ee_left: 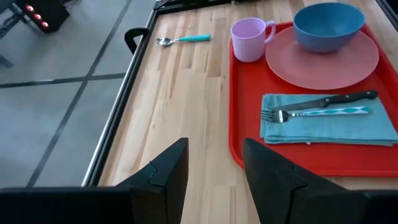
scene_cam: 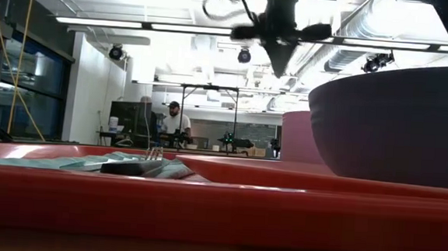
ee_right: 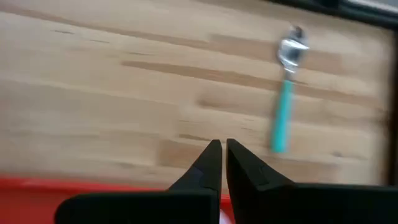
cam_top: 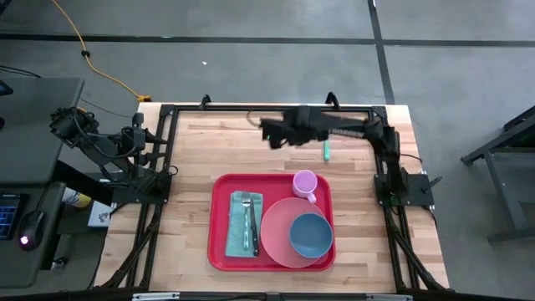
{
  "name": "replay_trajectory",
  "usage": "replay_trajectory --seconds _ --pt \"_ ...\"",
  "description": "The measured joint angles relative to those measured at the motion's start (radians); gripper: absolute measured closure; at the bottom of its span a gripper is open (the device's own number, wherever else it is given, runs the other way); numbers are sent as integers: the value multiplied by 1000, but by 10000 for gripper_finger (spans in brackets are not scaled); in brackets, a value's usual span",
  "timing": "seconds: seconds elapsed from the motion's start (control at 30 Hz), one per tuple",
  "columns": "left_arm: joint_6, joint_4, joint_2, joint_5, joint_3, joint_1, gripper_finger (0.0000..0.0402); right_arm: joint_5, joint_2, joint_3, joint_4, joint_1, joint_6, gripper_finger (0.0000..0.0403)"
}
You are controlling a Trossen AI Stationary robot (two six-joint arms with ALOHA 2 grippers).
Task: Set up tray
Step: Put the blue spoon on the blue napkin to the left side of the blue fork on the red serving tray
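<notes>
The red tray (cam_top: 219, 251) lies at the table's near middle. It carries a pink plate (cam_top: 276, 238) with a blue bowl (cam_top: 311, 236), a pink cup (cam_top: 305, 183), and a teal napkin (cam_top: 236, 238) under a fork and a knife (ee_left: 329, 99). A teal-handled spoon (cam_top: 327, 150) lies flat on the bare wood beyond the tray. My right gripper (ee_right: 219, 155) is shut and empty, up over the wood beyond the tray (cam_top: 272, 134), left of the spoon. My left gripper (ee_left: 214, 168) stands open and empty at the table's left edge.
A black frame (cam_top: 251, 109) runs along the table's far, left and right edges. Bare wood (cam_top: 192, 150) lies left of and beyond the tray. In the low view the bowl (scene_cam: 395, 124) and the tray's rim (scene_cam: 203, 210) fill the foreground; a person stands far back in the room.
</notes>
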Motion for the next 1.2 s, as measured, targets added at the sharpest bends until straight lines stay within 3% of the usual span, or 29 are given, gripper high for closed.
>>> replay_trajectory --seconds 0.2,0.27,0.4,0.53,0.63,0.77,0.97,1.2 --pt "0 0 0 -2 0 0 220 -112 2 -23 41 -145 -236 390" --pt "-20 0 0 0 0 0 220 -102 2 -44 35 -174 -287 373" --pt "-34 0 0 13 0 0 220 -58 -2 -99 -13 -219 -315 314" --pt "-43 0 0 13 0 0 220 -78 -36 -216 -2 -269 -246 244" --pt "-55 0 0 13 0 0 220 -90 -75 -346 76 -295 -190 192" --pt "-57 0 0 11 0 0 220 -195 -148 -556 241 -324 -165 140" --pt "-58 0 0 10 0 0 220 -317 -262 -838 539 -346 -139 127" --pt "-60 0 0 9 0 0 220 -339 -312 -955 560 -380 -195 132"
